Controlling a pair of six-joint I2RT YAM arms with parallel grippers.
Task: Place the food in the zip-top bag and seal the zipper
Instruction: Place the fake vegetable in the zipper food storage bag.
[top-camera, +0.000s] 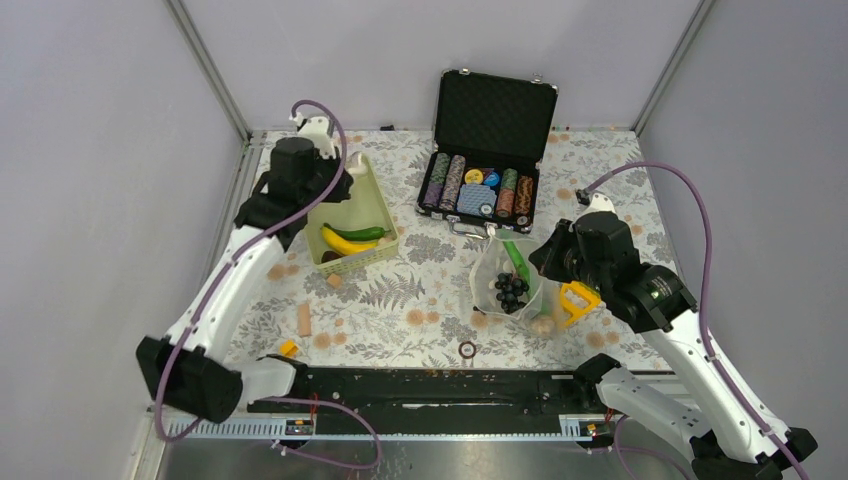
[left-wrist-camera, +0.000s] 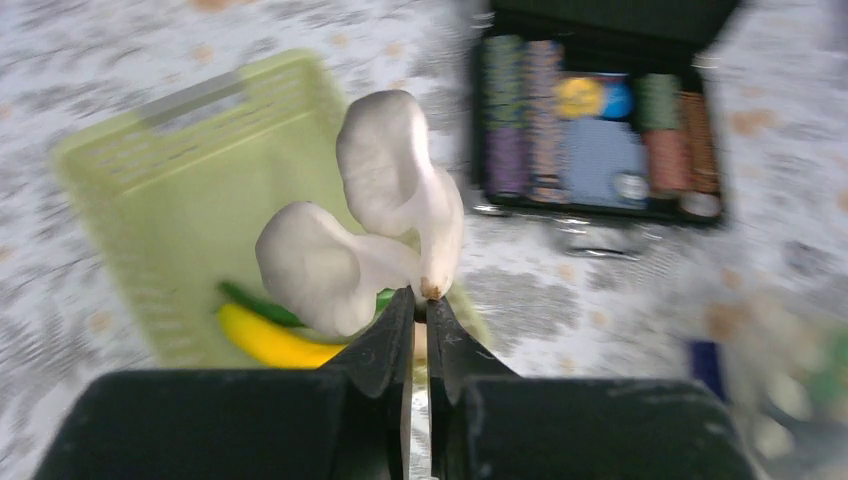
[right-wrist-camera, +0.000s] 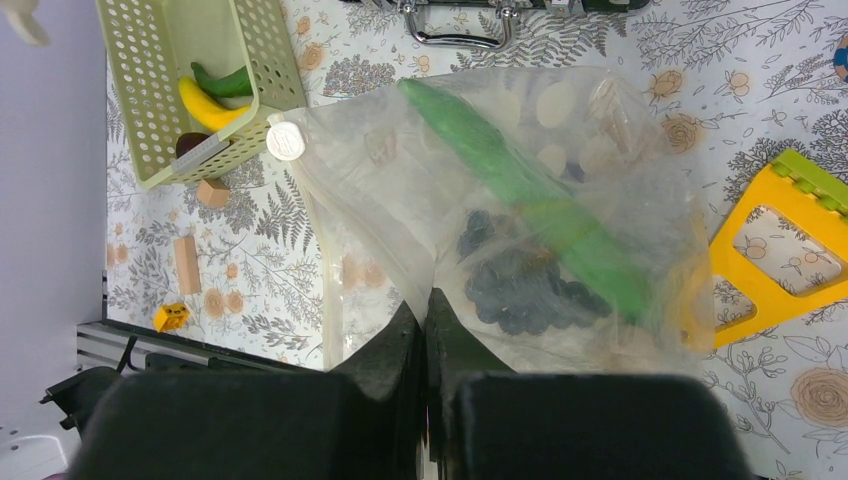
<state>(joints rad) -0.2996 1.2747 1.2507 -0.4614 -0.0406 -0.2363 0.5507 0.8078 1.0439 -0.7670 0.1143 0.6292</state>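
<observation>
We see the left gripper raised above the lime-green slotted plastic basket at the far left of the table. Its fingers are pinched almost together on the stem of the white garlic-like toy bulbs, which stand up from the fingertips. In the basket lie a yellow toy banana and a green toy pepper.

The right gripper is at the right side of the table. Its fingers are closed tight on the film of the crinkly clear zip-top bag printed with cream dots. Inside the bag we see a long green toy cucumber and a dark purple toy grape bunch. The pale zipper strip runs along the bag's left edge; we cannot tell whether it is pressed together.

A yellow triangular plastic tool lies just right of the bag. An open black case of striped poker chips sits beyond the bag, at the far middle.
</observation>
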